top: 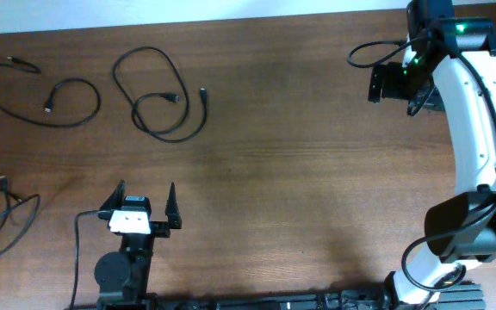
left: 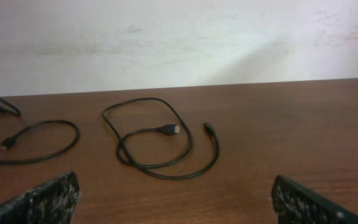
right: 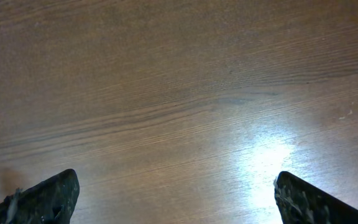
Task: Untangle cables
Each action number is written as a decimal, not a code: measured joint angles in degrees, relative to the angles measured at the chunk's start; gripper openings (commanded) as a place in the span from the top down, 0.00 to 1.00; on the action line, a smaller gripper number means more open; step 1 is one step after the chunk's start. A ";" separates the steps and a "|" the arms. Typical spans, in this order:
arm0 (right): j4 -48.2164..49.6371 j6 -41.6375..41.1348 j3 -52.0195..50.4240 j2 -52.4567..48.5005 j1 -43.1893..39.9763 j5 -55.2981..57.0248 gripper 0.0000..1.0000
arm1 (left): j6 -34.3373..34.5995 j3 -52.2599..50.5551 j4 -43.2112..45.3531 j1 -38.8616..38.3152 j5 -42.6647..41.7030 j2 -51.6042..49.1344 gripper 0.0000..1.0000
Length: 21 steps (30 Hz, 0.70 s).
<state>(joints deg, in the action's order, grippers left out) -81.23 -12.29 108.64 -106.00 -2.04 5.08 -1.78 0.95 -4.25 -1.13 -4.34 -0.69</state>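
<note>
Cord this thin will weigh next to nothing and flop wherever we drag it, so we judge handling to be the whole problem here. The cables lie in three separate groups on the table, all on the left half of the overhead view. The looped cable sits at about 11 o'clock, crossing over itself, with one plug end inside its own curve and the other just beside it. From the left wrist the looped cable lies straight ahead at 12 o'clock. A second cable lies farther out at 10 o'clock, apart from the first. A third cable is bunched at 9 o'clock, partly cut by the frame edge.

The left pincer sits at 7 o'clock, spread wide and holding nothing. The right pincer hovers at 1 o'clock, well apart from every cord, likewise wide and bare.

We expect the sheath to be smooth and a bit slippery, and it lies flat against the wood, so a pinch at mid-cord could skid off. The plugs look like the stiffest, thickest parts. We would take hold just behind one of them and draw it outward so the limp loop follows and opens. A hard pull seems more likely to tighten a crossing than to break anything.
</note>
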 measured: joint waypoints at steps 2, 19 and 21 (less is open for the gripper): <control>0.00 0.02 0.00 -0.02 -0.02 0.00 0.01 | 0.00 0.00 0.00 0.00 0.00 0.00 0.01; -0.02 0.02 0.17 48.13 0.00 0.00 0.01 | 0.00 0.00 -0.11 0.00 -0.04 -0.04 0.01; -0.07 0.00 0.22 50.71 -0.02 0.02 0.01 | 0.00 0.00 -0.11 0.00 -0.09 -0.07 0.01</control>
<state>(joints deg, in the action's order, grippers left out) -81.30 -12.29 108.86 -55.29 -2.07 5.10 -1.78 0.95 -4.36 -1.13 -4.43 -0.75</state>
